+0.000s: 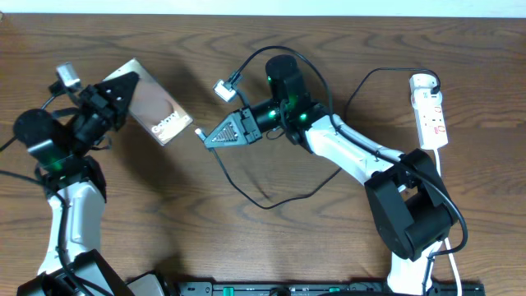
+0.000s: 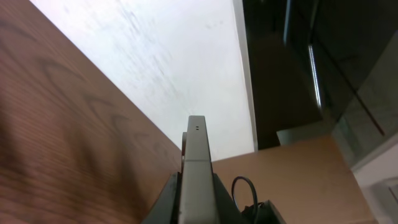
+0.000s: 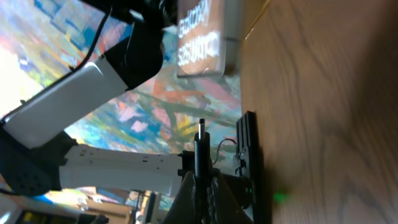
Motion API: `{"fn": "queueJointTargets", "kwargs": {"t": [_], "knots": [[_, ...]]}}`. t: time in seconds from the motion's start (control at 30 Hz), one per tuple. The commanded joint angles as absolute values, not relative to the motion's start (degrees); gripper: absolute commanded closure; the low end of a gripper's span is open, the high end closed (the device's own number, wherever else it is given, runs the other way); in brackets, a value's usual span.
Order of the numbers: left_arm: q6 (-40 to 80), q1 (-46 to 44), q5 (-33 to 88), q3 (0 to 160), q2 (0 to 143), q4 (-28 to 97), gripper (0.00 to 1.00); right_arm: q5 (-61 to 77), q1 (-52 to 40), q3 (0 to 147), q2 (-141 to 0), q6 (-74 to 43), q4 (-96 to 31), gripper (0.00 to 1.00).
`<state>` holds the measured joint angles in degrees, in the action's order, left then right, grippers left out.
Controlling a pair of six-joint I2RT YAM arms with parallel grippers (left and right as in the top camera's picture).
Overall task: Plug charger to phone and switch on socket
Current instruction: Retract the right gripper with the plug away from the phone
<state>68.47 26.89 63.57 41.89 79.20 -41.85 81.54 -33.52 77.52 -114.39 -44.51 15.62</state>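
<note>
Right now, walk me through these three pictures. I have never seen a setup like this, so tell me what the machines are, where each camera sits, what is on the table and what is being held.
These are two robot arms at a wooden table, each ending in a two-finger end effector.

The overhead picture looks straight down. The other two come from cameras mounted on the arms' wrists, so each shows its own fingers close up.

The left end effector is shut on the phone, a flat slab with white lettering, lifted edge-on in the left wrist view. The right end effector is shut on the charger, a thin black cable; its plug tip points toward the phone.

At the table's right edge lies the socket, a white power strip with red markings, untouched.
</note>
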Motion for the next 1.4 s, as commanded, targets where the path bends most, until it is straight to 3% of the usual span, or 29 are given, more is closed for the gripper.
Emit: {"fn": "queueJointTargets", "kwargs": {"t": [0.0, 0.13, 0.27, 0.57, 1.07, 1.37], "knots": [[67.79, 31.48, 67.16, 42.44, 78.65, -42.52, 0.93, 79.72, -30.13, 77.95, -114.76, -39.92, 10.61, 0.99], [67.94, 35.94, 70.32, 42.44, 78.65, -42.52, 0.93, 69.12, -27.14, 77.97, -114.76, -30.79, -4.45, 0.99], [67.92, 38.65, 72.95, 42.44, 78.65, -42.54, 0.93, 45.91, -23.49, 78.48, -114.76, -24.08, -24.88, 0.99], [67.26, 39.27, 73.80, 42.44, 78.65, -42.54, 0.93, -0.47, -21.06, 86.00, -114.76, -27.97, -58.08, 0.99], [66.41, 39.27, 75.24, 42.44, 78.67, -42.50, 0.93, 3.05, -25.96, 75.94, -114.78, -33.87, -62.11, 0.99], [66.37, 39.27, 75.70, 42.41, 78.65, -42.52, 0.93, 7.68, -30.57, 67.75, -114.78, -36.12, -55.96, 0.99]]}}
